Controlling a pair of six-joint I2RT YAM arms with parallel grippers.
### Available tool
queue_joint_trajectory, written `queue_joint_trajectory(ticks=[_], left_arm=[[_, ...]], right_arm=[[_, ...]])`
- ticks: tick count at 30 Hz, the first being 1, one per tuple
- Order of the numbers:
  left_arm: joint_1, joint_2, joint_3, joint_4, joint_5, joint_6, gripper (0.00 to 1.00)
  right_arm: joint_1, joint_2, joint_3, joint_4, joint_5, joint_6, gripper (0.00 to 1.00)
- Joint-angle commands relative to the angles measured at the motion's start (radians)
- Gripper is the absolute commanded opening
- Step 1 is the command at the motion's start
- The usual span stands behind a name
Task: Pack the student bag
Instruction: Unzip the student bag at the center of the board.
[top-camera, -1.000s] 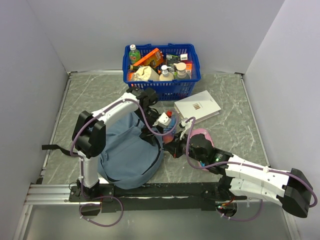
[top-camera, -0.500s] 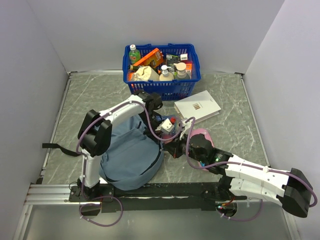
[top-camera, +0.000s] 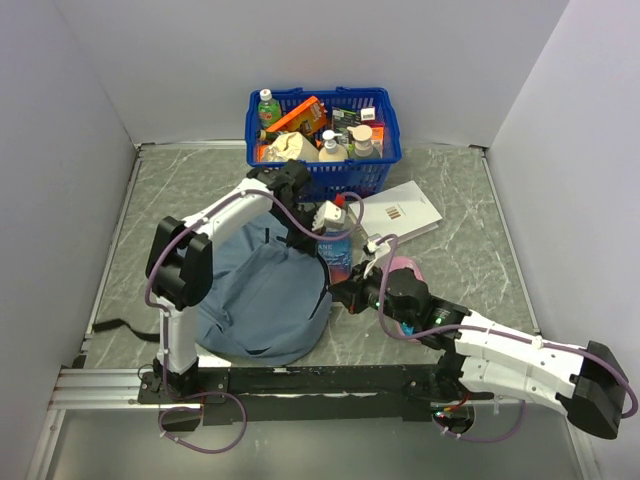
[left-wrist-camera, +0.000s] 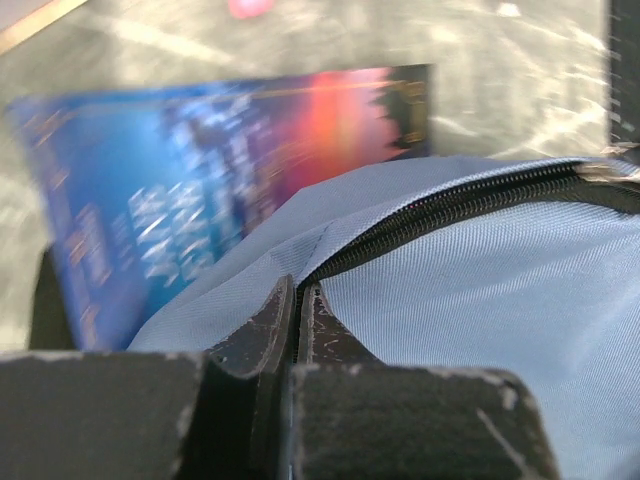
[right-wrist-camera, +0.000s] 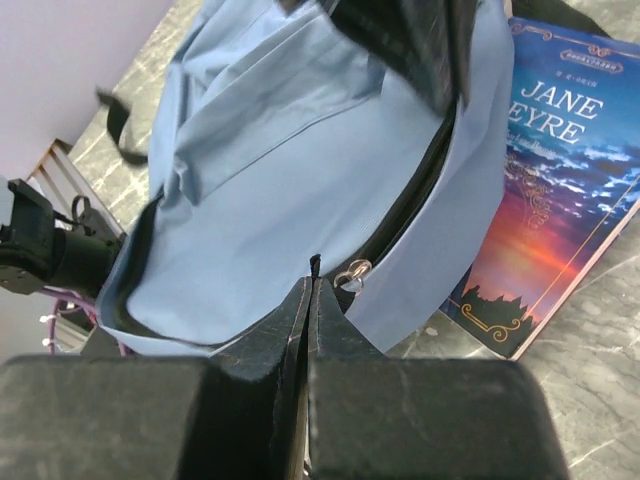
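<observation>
Here, the student bag slumps on the counter by the left arm, zip mouth facing right.
The book lies at that mouth; the left end effector pinches the zip edge; the right end effector, closed, sits just beside.

Bright, even overhead light, soft shadows. In the left wrist view the book is blurred and the tabletop at upper right glares; the right wrist view is sharp.
</observation>
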Motion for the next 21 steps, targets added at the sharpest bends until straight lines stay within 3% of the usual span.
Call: queue_joint_trajectory(ticks=[1, 10, 21], left_arm=[[0.039, -0.06, 0.046, 0.151, -0.111, -0.164, 0.01], [0.134, -0.051, 0.069, 0.177, -0.175, -0.425, 0.01], [0.278, -0.21, -0.039, 0.177, -0.274, -0.48, 0.05]], right_arm=[[0.049, -0.045, 0.004, 0.019, -0.024, 0.005, 0.0], [0.182, -0.036, 0.019, -0.036, 0.036, 0.02, 0.0], [0.231, 0.018, 0.096, -0.065, 0.1, 0.005, 0.0]])
